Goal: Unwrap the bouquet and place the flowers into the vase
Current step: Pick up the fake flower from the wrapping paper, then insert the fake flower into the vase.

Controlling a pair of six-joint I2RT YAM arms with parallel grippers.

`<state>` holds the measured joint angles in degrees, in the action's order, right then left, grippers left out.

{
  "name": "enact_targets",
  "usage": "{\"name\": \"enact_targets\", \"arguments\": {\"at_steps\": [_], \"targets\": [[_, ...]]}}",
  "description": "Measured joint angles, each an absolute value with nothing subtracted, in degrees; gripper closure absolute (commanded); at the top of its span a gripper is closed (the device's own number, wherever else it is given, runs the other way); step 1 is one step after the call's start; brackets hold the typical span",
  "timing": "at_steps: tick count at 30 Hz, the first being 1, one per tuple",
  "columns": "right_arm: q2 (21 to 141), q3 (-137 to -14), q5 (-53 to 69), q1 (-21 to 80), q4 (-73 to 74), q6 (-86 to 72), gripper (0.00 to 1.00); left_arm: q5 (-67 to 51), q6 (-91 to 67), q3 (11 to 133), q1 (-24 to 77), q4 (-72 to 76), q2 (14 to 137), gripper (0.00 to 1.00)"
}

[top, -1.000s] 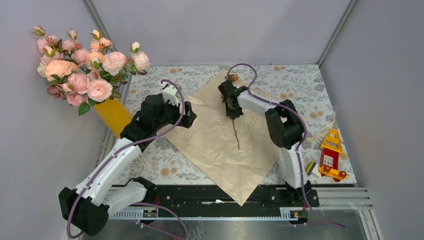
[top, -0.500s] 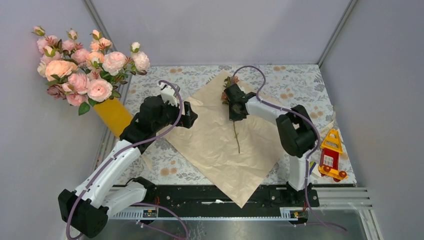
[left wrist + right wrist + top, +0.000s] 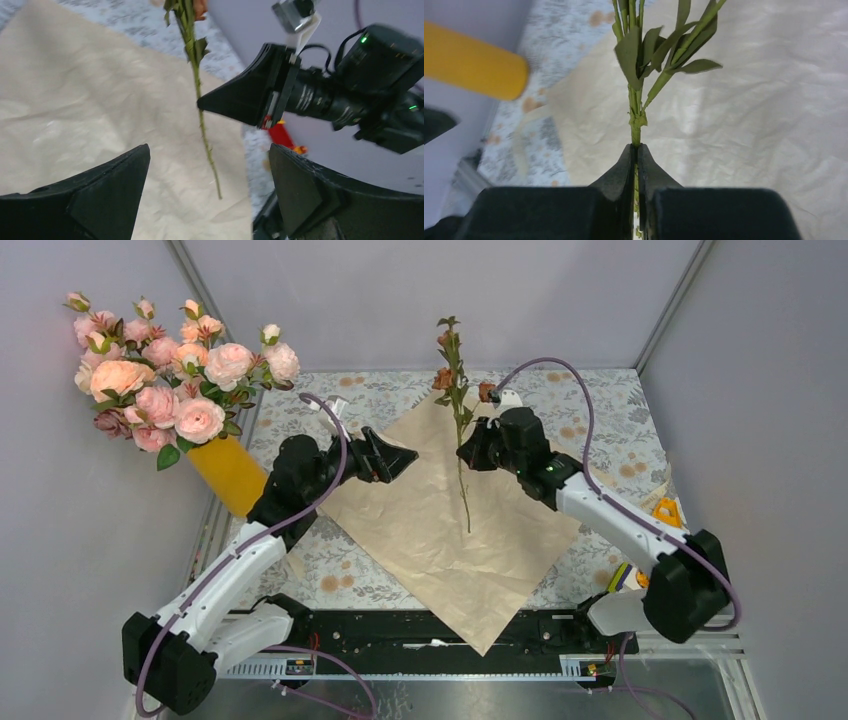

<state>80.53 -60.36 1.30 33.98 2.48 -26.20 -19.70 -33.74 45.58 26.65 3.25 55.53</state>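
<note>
My right gripper (image 3: 468, 454) is shut on the thin green stem of the flowers (image 3: 447, 348) and holds them upright above the opened wrapping paper (image 3: 440, 540). The small pink and brownish roses are at the top and the stem's end (image 3: 467, 523) hangs free. In the right wrist view the fingers (image 3: 624, 165) pinch the stem (image 3: 636, 117) just below the leaves. My left gripper (image 3: 402, 454) is open, a little left of the stem. In its own view the stem (image 3: 202, 125) hangs ahead of its wide-apart jaws. The yellow-orange vase (image 3: 228, 472) stands at the far left.
A big bunch of pale pink and peach roses (image 3: 160, 370) fills the vase's top. A red and yellow toy (image 3: 666, 510) lies at the right edge, partly behind the right arm. Grey walls close in the flower-patterned tablecloth (image 3: 590, 410).
The right gripper stayed closed on the stem and lifted the flowers off the paper until they stood upright. Its arm swung out to the right. The left gripper edged right and stayed open.
</note>
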Motion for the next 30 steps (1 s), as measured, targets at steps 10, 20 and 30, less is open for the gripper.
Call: {"name": "enact_targets", "arguments": {"at_steps": [10,20,30], "targets": [[65.1,-56.8,24.4,34.5,-6.0,-26.0,1.0,-30.1,-49.3,45.3,28.1,24.4,61.8,0.05],[63.7,-57.0,41.2,35.4,-10.1,-29.5,1.0,-36.6,-56.4,46.6,30.3,36.4,63.9,0.2],[65.3,-57.4,47.9,36.2,-11.2,-31.6,1.0,-38.6,-58.8,47.2,30.5,40.7,63.9,0.52]]}}
